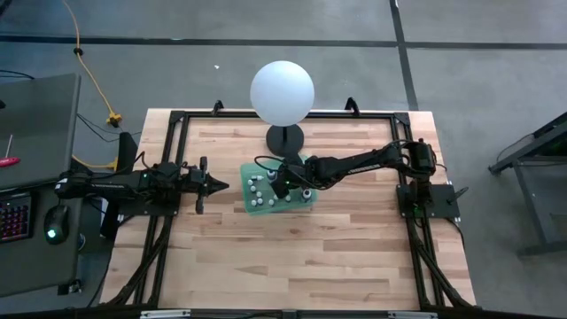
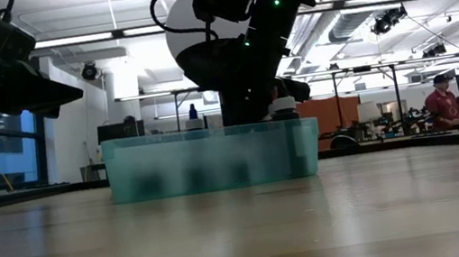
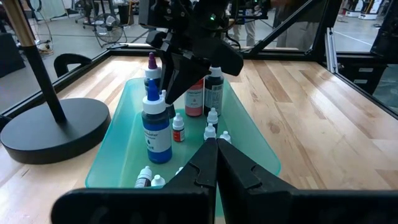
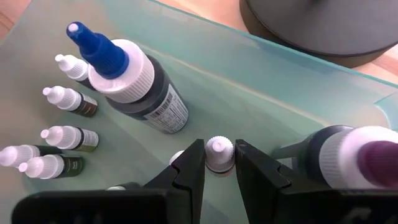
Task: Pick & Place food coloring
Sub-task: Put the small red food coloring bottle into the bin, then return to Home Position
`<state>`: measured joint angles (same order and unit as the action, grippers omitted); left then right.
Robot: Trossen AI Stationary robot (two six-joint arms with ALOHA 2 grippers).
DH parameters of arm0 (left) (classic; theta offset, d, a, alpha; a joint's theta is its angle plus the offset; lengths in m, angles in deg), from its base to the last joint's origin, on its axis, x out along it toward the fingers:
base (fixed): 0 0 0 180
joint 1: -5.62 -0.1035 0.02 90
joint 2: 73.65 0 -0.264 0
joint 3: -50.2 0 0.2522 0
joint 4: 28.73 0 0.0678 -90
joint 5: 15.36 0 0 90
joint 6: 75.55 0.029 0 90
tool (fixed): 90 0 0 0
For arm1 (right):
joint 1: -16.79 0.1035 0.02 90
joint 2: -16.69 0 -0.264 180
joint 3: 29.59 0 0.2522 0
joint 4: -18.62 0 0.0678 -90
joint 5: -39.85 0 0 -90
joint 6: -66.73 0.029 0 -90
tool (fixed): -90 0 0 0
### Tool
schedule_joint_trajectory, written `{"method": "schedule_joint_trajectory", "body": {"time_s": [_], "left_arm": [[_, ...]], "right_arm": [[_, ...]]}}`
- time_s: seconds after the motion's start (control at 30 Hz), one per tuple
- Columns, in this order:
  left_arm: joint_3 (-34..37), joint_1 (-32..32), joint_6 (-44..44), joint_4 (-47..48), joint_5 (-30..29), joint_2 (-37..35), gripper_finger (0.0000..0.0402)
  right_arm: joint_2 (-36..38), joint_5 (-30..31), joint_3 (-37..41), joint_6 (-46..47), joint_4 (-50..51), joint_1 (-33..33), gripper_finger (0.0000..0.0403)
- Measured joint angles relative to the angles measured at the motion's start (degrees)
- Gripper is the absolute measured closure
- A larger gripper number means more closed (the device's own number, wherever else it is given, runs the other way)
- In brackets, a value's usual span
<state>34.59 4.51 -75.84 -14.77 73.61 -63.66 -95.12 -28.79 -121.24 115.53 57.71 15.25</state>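
The left pincer waits shut and empty at the left of the wooden bench, pointing at the translucent green tray. Over the tray, the right pincer stands part-open with its fingers touching the white cap of a small food coloring bottle. It does not yet grip this bottle; a straight upward lift would best spare the neighbours. Beside it stand a tall blue-tipped bottle with a ribbed white collar and a purple-topped bottle. Right of the tray, smooth planks.
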Motion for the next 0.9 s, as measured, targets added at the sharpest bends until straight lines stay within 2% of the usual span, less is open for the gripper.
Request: {"method": "schedule_joint_trajectory", "body": {"time_s": [0.17,0.47,0.9], "left_arm": [[0.0,0.0,0.0,0.0,0.0,0.0,0.0401],[0.0,0.0,0.0,0.0,0.0,0.0,0.0401],[0.0,0.0,0.0,0.0,0.0,0.0,0.0401]], "right_arm": [[0.0,-0.1,0.0,0.0,0.0,0.0,0.0318],[0.0,-0.1,0.0,0.0,0.0,0.0,0.0277],[0.3,-0.6,0.0,-0.7,-0.3,0.0,0.0272]]}}
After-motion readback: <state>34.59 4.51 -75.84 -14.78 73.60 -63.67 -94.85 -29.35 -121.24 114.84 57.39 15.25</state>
